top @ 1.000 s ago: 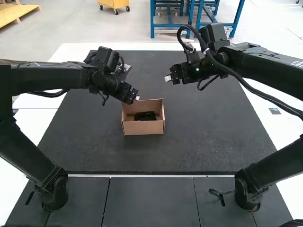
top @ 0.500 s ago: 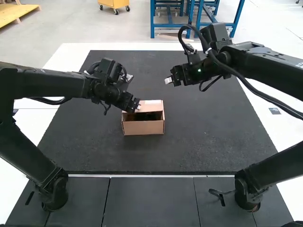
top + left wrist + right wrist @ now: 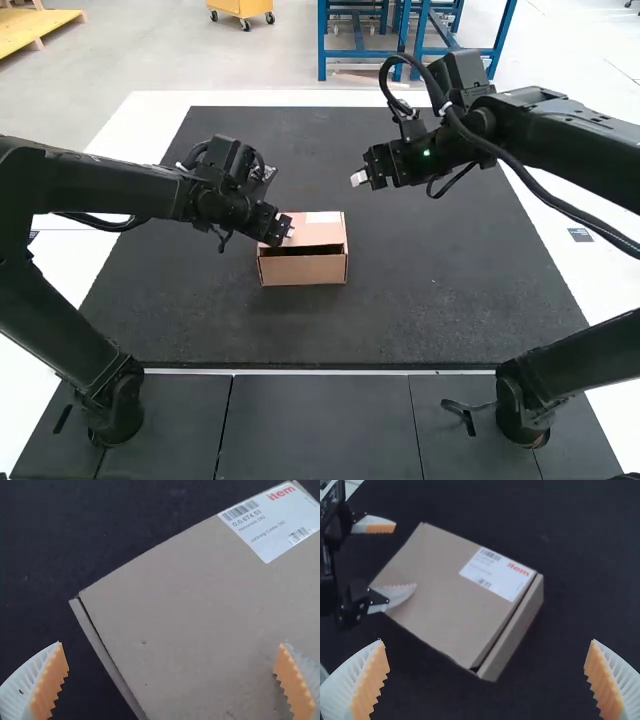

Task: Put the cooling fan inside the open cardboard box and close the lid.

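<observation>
Closing step in hand. Small brown cardboard box (image 3: 303,250) at centre of black mat (image 3: 420,300), white-labelled lid (image 3: 455,600) folded down flat. Cooling fan presumably inside, hidden beneath. Over the lid's 9 o'clock edge, left gripper (image 3: 283,228), white-ribbed with orange pads, jaws spread wide, holding nothing. Off at 1 o'clock from the box, right gripper (image 3: 358,172), raised, jaws wide, empty. Next: press down on the lid and seat its front flap fully.

The lid (image 3: 312,227) hides the inside of the box (image 3: 303,264). In the left wrist view the lid runs off the edges. The left gripper (image 3: 284,227) covers the lid's corner nearest the left arm.
</observation>
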`<state>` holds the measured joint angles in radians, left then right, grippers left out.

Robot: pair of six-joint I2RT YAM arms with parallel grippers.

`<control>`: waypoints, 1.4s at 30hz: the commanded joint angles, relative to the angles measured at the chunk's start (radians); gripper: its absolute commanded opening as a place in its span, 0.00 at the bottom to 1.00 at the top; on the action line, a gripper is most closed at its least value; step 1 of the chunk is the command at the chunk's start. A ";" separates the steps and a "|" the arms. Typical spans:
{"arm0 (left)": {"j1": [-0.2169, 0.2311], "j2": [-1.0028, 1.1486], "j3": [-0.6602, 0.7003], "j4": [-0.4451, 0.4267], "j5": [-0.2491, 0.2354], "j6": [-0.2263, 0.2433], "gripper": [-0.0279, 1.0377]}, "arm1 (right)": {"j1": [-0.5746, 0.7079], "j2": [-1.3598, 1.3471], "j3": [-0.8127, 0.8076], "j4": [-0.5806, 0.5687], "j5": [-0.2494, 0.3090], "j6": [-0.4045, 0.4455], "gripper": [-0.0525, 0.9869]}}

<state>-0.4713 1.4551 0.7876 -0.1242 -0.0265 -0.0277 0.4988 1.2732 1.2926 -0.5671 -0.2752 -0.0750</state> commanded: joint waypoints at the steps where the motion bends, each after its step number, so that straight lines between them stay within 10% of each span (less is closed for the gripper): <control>1: 0.002 0.030 -0.028 0.011 -0.009 -0.008 0.94 | -0.005 -0.040 -0.003 -0.002 -0.022 0.000 0.92; 18: 0.011 0.010 -0.042 -0.018 -0.009 -0.005 0.94 | -0.005 -0.041 0.005 -0.019 -0.025 0.001 0.92; 42: 0.148 -0.315 -0.099 0.005 -0.038 -0.028 0.94 | -0.006 -0.113 -0.105 -0.074 -0.058 -0.066 0.92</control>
<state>-0.3275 1.1759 0.7074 -0.1322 -0.0387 -0.0460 0.4988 1.2011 1.2037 -0.6418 -0.3141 -0.1165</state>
